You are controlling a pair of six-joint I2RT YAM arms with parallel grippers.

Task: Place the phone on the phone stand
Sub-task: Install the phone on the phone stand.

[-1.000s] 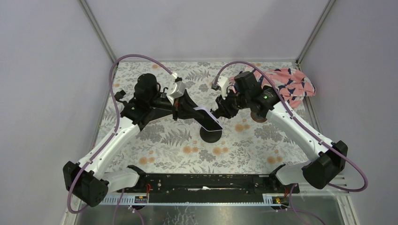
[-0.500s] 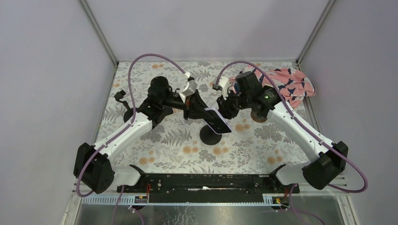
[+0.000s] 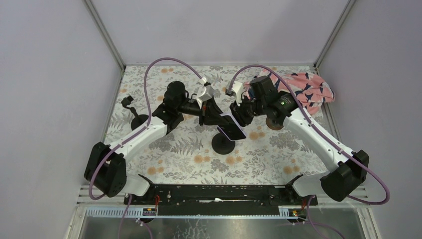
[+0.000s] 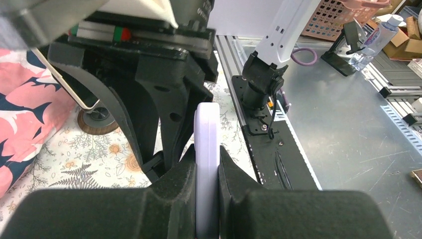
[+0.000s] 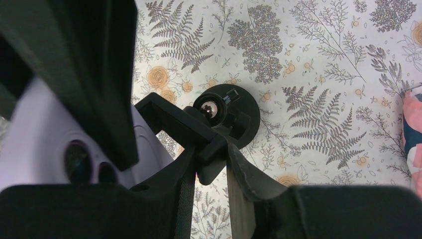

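Top view: high above and behind the near edge, looking down, far enough to take in the whole floral table (image 3: 174,149). Left wrist: pressed close to the edge of the phone (image 4: 206,149), facing sideways toward the right arm's base (image 4: 261,79). Right wrist: close over the phone stand (image 5: 244,119), looking steeply down. Shared: phone in all three, stand in top and right wrist.

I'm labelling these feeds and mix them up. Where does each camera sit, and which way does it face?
Top external: above and behind the bases, looking down on the table; both arms show.
Left wrist: on the left arm, looking along the left gripper, which clamps the phone edge-on.
Right wrist: on the right arm, looking down past the right gripper at the phone stand it grips.
Shared: all three show the phone.
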